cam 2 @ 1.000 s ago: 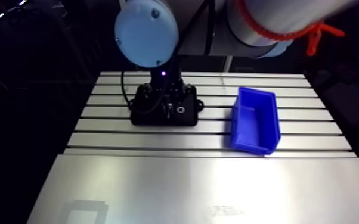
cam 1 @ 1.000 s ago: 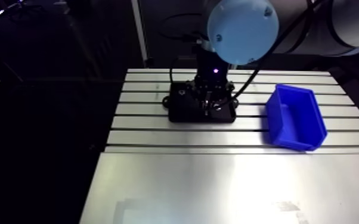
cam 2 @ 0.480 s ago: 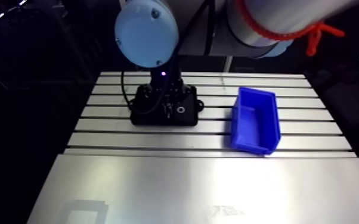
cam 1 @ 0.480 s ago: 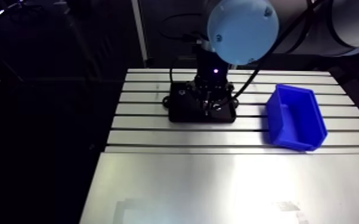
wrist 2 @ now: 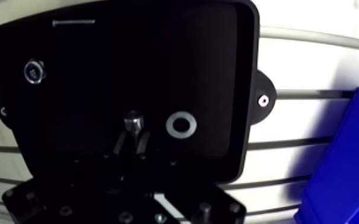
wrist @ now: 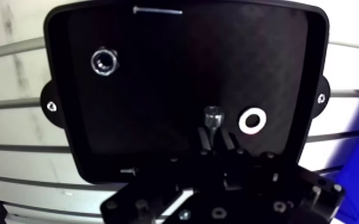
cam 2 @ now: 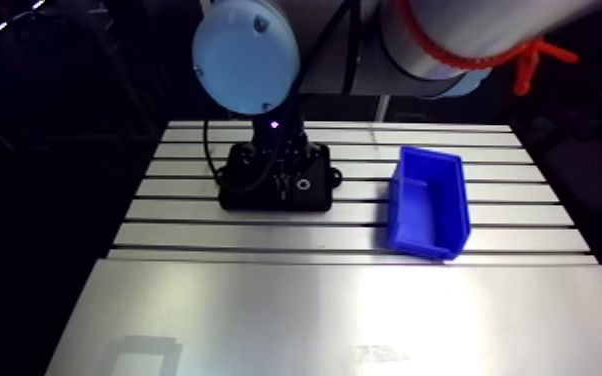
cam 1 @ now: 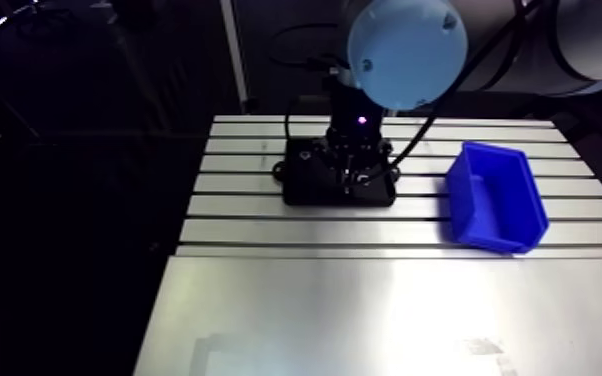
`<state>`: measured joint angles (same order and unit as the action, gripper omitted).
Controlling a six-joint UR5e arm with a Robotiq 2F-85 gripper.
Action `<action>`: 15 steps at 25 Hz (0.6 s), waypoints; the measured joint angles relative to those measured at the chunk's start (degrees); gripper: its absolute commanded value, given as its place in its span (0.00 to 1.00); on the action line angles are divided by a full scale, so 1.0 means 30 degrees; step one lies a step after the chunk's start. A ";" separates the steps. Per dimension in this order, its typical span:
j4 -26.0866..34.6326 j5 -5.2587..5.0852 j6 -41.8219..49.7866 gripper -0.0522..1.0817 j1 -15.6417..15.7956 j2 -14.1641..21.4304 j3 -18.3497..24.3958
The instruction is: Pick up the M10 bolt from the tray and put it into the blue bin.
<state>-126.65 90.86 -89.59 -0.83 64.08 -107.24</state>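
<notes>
In the arm view, my claw (cam 1: 351, 176) is down in the black tray (cam 1: 305, 188) at the middle of the frame. The blue bin (cam 1: 495, 195) sits to its right on the counter (cam 1: 365, 300), apart from the tray.

In the wrist view, my fingers are narrow, pinched on the upright bolt (wrist: 213, 115). A washer (wrist: 252, 121) lies just beside it, and a nut (wrist: 104, 61) is well apart.

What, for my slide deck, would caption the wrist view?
End effector gripping a bolt in the black tray, beside a washer.
</notes>
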 measured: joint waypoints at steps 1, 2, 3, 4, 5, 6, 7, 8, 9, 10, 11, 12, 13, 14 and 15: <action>0.0000 0.0000 0.0000 0.78 0.0007 0.0003 0.0002; -0.0003 0.0002 0.0000 0.79 0.0007 0.0005 0.0005; -0.0004 0.0002 -0.0003 0.80 0.0005 0.0006 0.0008; -0.0003 0.0001 -0.0010 0.82 0.0003 0.0007 0.0011; -0.0003 0.0001 -0.0022 0.83 -0.0001 0.0009 0.0013; -0.0003 -0.0006 -0.0035 0.84 -0.0003 0.0009 0.0015; -0.0006 -0.0012 -0.0048 0.85 -0.0005 0.0010 0.0014; -0.0009 -0.0016 -0.0061 0.86 -0.0006 0.0010 0.0014; -0.0012 -0.0020 -0.0072 0.87 -0.0009 0.0015 0.0014; -0.0013 -0.0026 -0.0084 0.87 -0.0015 0.0025 0.0013; -0.0014 -0.0030 -0.0094 0.87 -0.0021 0.0037 0.0020; -0.0015 -0.0033 -0.0099 0.88 -0.0026 0.0056 0.0034; -0.0016 -0.0035 -0.0101 0.89 -0.0031 0.0081 0.0049; -0.0017 -0.0036 -0.0100 0.90 -0.0033 0.0116 0.0066; -0.0017 -0.0038 -0.0100 0.90 -0.0037 0.0151 0.0085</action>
<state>-126.70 90.75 -89.89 -0.94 64.53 -106.98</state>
